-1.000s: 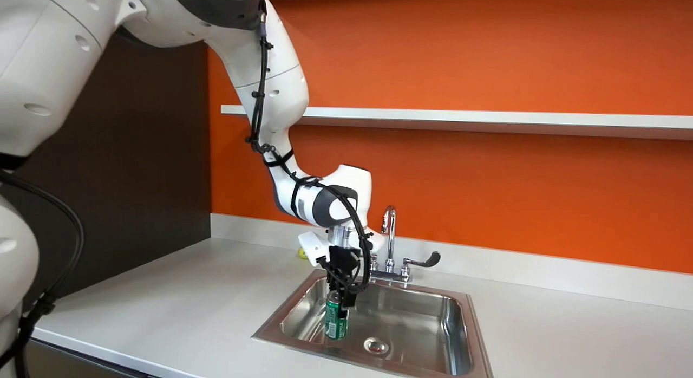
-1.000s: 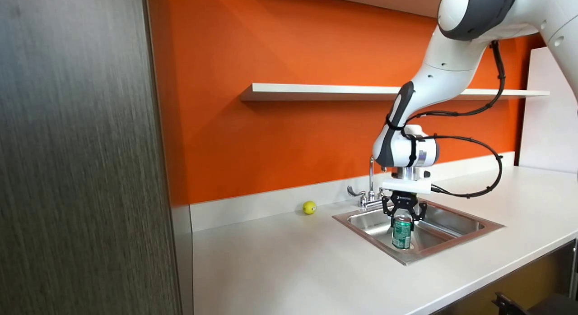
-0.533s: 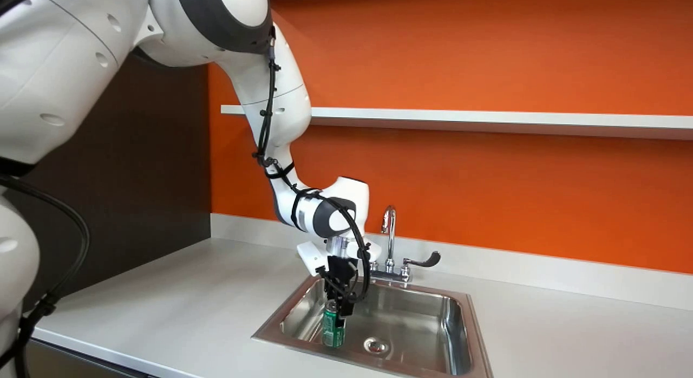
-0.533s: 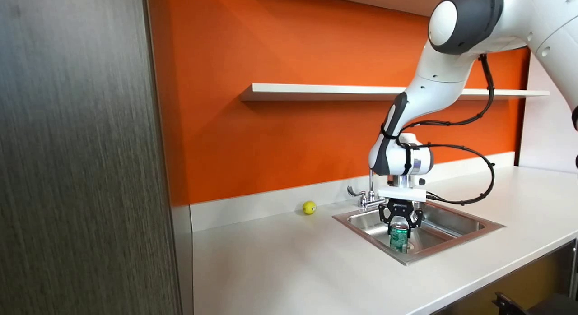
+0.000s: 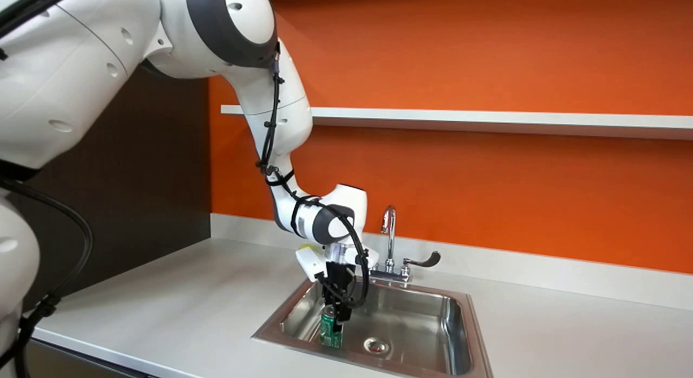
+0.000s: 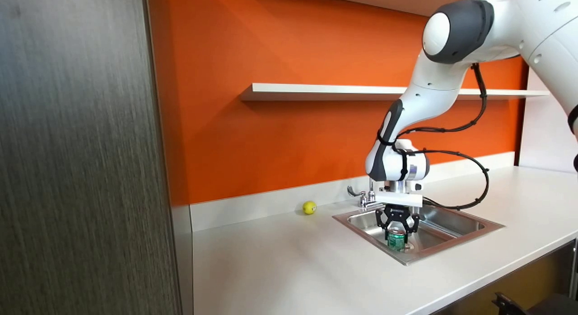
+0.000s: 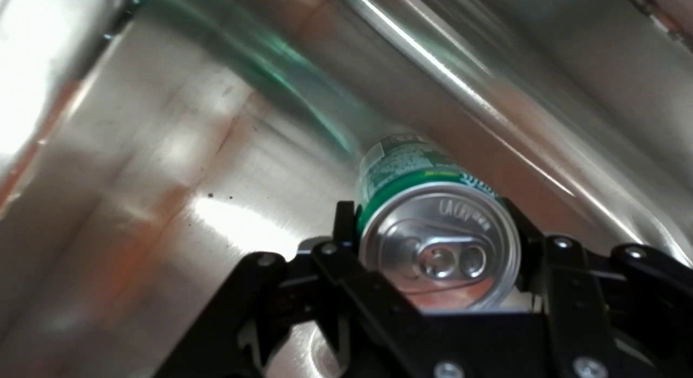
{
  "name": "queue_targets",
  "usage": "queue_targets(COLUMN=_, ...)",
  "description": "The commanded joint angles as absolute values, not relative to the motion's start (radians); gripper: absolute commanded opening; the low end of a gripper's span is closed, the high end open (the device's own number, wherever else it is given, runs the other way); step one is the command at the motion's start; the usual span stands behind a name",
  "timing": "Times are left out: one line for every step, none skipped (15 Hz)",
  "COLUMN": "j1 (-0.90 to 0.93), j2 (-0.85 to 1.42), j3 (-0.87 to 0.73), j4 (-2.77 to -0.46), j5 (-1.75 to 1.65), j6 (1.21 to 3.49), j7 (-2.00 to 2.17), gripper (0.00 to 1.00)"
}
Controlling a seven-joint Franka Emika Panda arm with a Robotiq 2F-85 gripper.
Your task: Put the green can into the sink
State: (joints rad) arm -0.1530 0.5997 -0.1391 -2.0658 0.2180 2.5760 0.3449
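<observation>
In the wrist view, one black metal gripper (image 7: 433, 221) has two black fingers (image 7: 345, 223), at about nine and three o'clock, closed on one small green can (image 7: 433, 210) with a silver lid (image 7: 399, 259). The can is inside the shiny, four-sided steel sink (image 7: 292, 172). Only this view shows letters on the lid, near one o'clock: "CR" seems to be among them, and the rest is blurry. Print on the green side is too small to read.

In an exterior view, one white and grey robot arm (image 6: 435, 91) hangs over the sink, and the can is upright near eight o'clock in it. One round yellow thing (image 6: 309, 207) shows whole on the pale flat counter (image 6: 271, 265), a bit past nine o'clock from the sink.

In an exterior view, the arm hides most of the yellow thing. Here one round metal drain (image 5: 376, 345) shows whole, with the can between nine and ten o'clock from it. One shiny chrome tap (image 5: 391, 242) stands at twelve o'clock of the sink.
</observation>
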Motion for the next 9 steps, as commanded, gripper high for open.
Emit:
queue_targets(j1=-0.158, j2=0.613, j3=-0.132, j4=-2.037, j5=0.238, j6=2.569, j7=0.322, gripper=0.38)
queue_targets(j1=-0.157, j2=0.616, j3=-0.133, j4=-2.035, j5=0.237, j6=2.569, j7=0.324, gripper=0.38)
queue_targets(j1=-0.156, j2=0.618, j3=-0.134, j4=-2.033, j5=0.236, j6=2.569, j7=0.325, gripper=0.38)
queue_targets(j1=-0.156, j2=0.62, j3=-0.134, j4=-2.032, j5=0.235, j6=2.568, j7=0.325, gripper=0.38)
queue_targets(j1=-0.155, j2=0.621, j3=-0.135, j4=-2.031, j5=0.234, j6=2.567, j7=0.327, gripper=0.38)
queue_targets(j1=-0.156, j2=0.623, j3=-0.135, j4=-2.029, j5=0.235, j6=2.567, j7=0.326, gripper=0.38)
queue_targets(j1=-0.155, j2=0.625, j3=-0.135, j4=-2.028, j5=0.234, j6=2.567, j7=0.327, gripper=0.38)
queue_targets(j1=-0.155, j2=0.627, j3=-0.136, j4=-2.027, j5=0.232, j6=2.566, j7=0.324, gripper=0.38)
queue_targets(j1=-0.156, j2=0.629, j3=-0.135, j4=-2.026, j5=0.233, j6=2.565, j7=0.323, gripper=0.38)
